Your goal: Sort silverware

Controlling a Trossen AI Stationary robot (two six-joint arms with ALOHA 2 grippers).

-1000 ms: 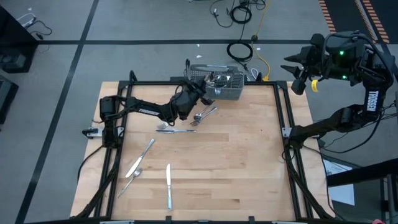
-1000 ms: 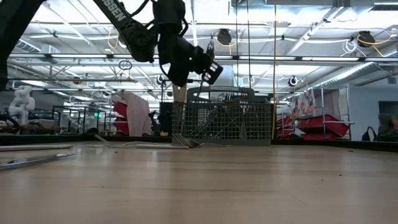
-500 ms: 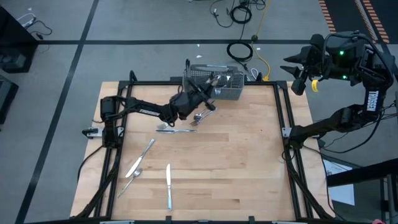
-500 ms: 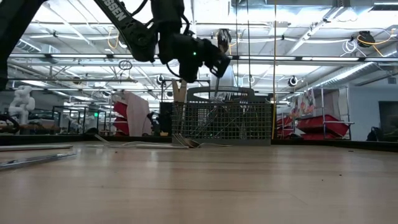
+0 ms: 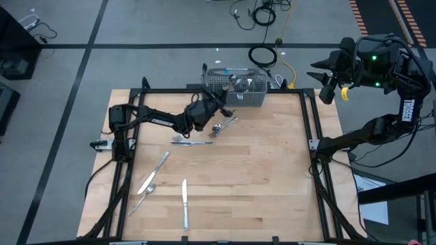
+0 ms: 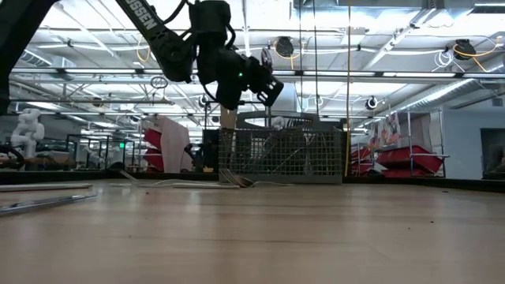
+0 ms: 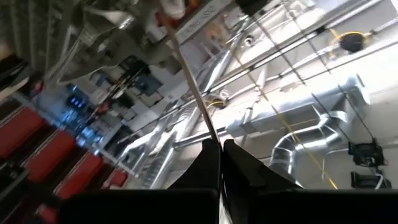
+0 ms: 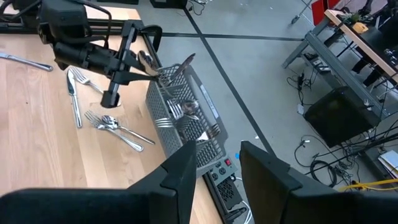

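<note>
Wooden table (image 5: 259,177) with wire-mesh basket (image 5: 235,93) at 12 o'clock, already holding silverware (image 8: 183,112); more pieces lie loose around 9 and 7. Left gripper (image 5: 219,102) at basket's rim, closed, holding a thin piece of silverware. Right gripper (image 8: 214,165) parked off-table at 2 o'clock, fingers parted, empty. Pieces look light, stiff, slippery: pinch mid-handle.

Shiny silverware (image 5: 184,203) lies scattered flat on the table (some basketed).
</note>
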